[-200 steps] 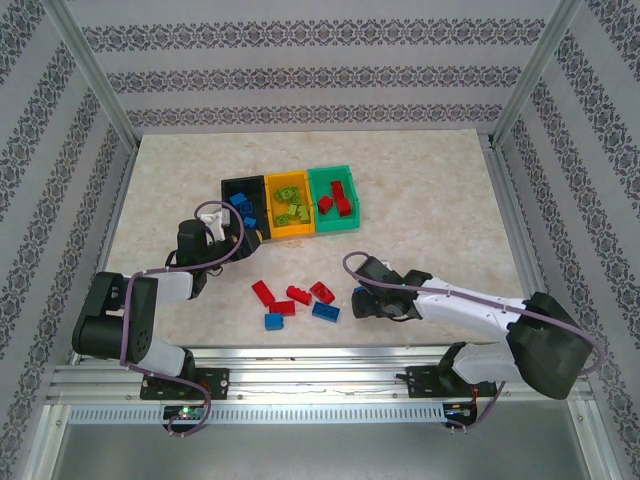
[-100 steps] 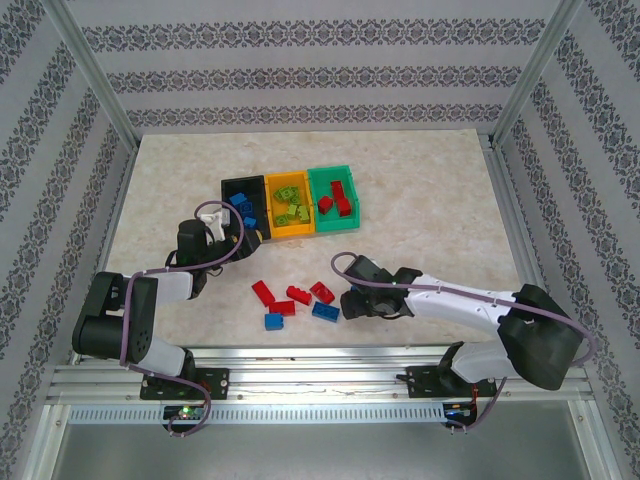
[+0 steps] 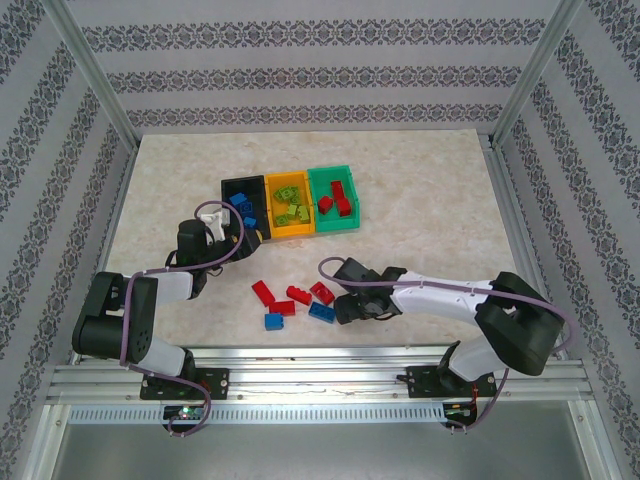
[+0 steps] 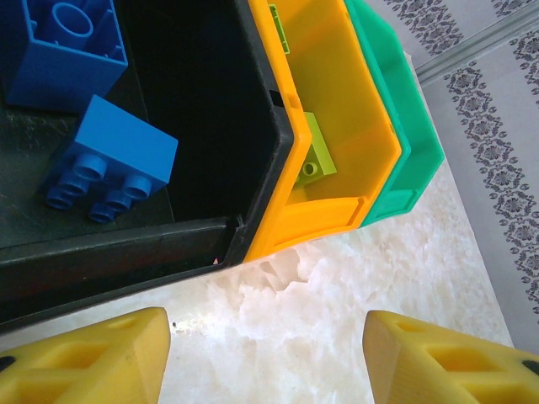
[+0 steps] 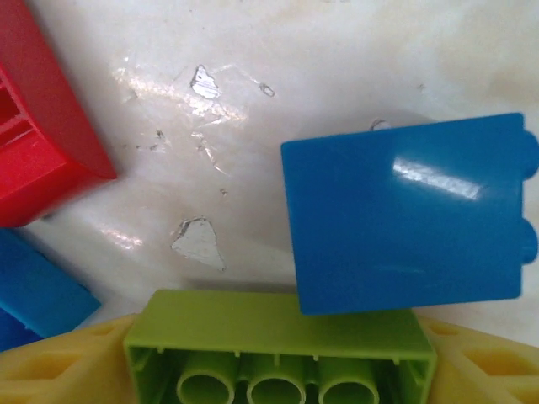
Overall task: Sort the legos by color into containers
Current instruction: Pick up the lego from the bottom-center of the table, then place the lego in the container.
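The right gripper [image 3: 341,304] is holding a lime brick [image 5: 278,337] between its two yellow fingers [image 5: 484,362], low over the table [image 5: 337,67]. The jaws are standing fairly wide and are pressing on the brick's two short ends. This brick is long and made of smooth, shiny plastic. Its hollow underside is facing the wrist camera and is showing three round tubes in a row.

Just beside it, a blue brick [image 5: 408,215] is lying on the table. Its flat side is shining, and round studs are poking out at its right edge. A red brick [image 5: 38,143] is lying to the left with its hollow side showing. The table is looking like pale, glossy marble with a few small chipped spots.

From above, a few more red and blue loose bricks [image 3: 285,308] are lying in a small bunch near the right gripper, in front of the bins.

The left gripper [image 3: 212,220] is hanging open with nothing between its blocky yellow fingers [image 4: 93,358]. It is sitting just at the near end of the black bin [image 4: 202,118].

The three bins are standing joined side by side, each one a thin-walled plastic box with an open top. The black bin is holding blue bricks [image 4: 109,160], and one of them is lying on its side with four studs showing. The orange bin [image 4: 337,101] is holding lime bricks [image 4: 316,151]. The green bin [image 3: 345,178] is holding red bricks [image 3: 340,203].
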